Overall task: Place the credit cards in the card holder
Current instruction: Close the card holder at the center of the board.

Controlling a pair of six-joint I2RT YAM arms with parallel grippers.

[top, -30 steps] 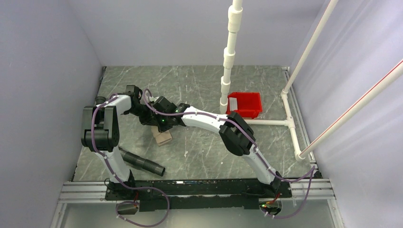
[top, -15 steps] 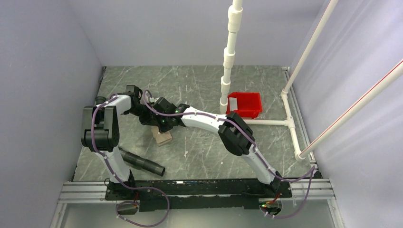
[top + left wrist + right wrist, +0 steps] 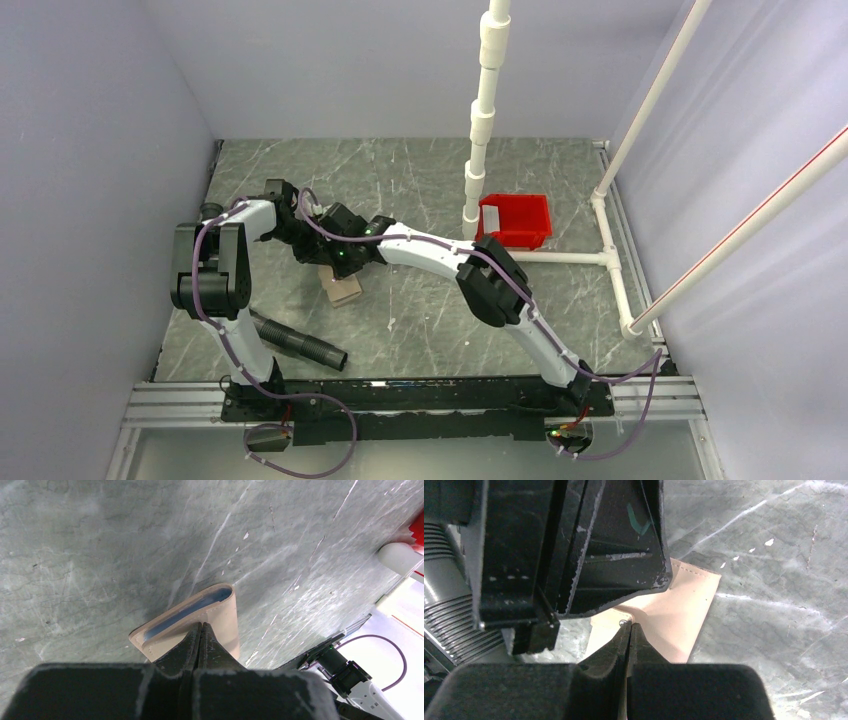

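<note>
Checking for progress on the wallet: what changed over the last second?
Only the right arm's elbow drifted slightly left, toward the left arm. The left end effector and right end effector stayed shut at the card holder, which did not move.

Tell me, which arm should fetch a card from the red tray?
Probably the right: the tray with a card sits on its side. The left pincer and right pincer are both shut at the wallet, so the left could hold it while the right lets go.
</note>
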